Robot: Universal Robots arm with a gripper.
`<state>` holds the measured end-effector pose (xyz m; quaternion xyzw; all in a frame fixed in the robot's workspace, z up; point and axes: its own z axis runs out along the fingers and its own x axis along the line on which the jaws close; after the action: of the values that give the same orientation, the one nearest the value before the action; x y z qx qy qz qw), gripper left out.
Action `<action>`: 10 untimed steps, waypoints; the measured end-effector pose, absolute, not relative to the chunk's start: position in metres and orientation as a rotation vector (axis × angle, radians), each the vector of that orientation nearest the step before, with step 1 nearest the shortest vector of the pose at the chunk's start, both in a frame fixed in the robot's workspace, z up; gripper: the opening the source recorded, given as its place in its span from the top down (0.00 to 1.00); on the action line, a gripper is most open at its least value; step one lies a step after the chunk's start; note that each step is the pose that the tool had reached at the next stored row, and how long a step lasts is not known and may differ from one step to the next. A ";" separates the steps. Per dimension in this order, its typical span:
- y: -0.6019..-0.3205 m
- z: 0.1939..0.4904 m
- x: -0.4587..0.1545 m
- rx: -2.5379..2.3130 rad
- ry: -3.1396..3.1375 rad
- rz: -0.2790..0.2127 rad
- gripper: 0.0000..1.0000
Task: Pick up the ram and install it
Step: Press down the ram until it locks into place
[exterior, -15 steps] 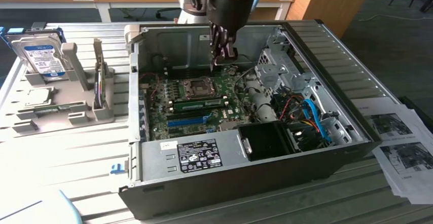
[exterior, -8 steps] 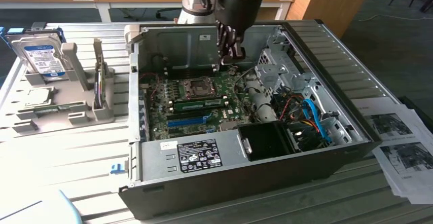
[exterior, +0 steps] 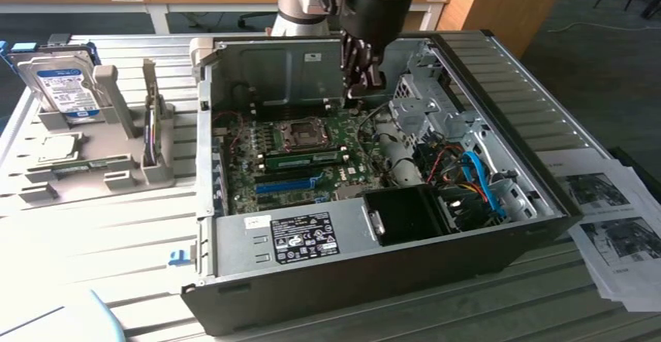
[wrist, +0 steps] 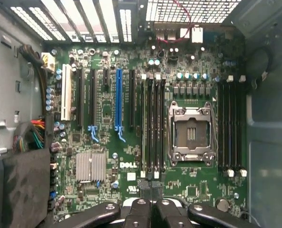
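Above the motherboard (exterior: 240, 142) inside the open computer case (exterior: 309, 237), the gripper (exterior: 361, 93) hangs with its jaws fully closed and nothing between them. Below it, beside the CPU socket (exterior: 306, 131), 1 ram (exterior: 305, 159) stands in a slot. It is probably seated, though its latches are too small to judge. Pick-up and placement look done; only the seating is unconfirmed.

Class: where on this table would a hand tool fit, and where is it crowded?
Free: bare slats at the exterior view's left, between grey fixture and computer case; a slatted strip at that view's right, beyond the papers. Crowded: inside the case, among cables and gripper.
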<state>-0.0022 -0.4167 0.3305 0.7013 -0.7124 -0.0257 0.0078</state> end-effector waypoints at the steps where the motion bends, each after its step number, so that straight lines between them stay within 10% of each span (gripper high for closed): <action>1: -0.417 0.330 -0.001 2.192 -2.227 -0.080 0.91; 10: -0.417 0.329 0.001 2.193 -2.227 -0.081 0.91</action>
<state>0.0005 -0.4168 0.3293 0.7013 -0.7123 -0.0258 0.0076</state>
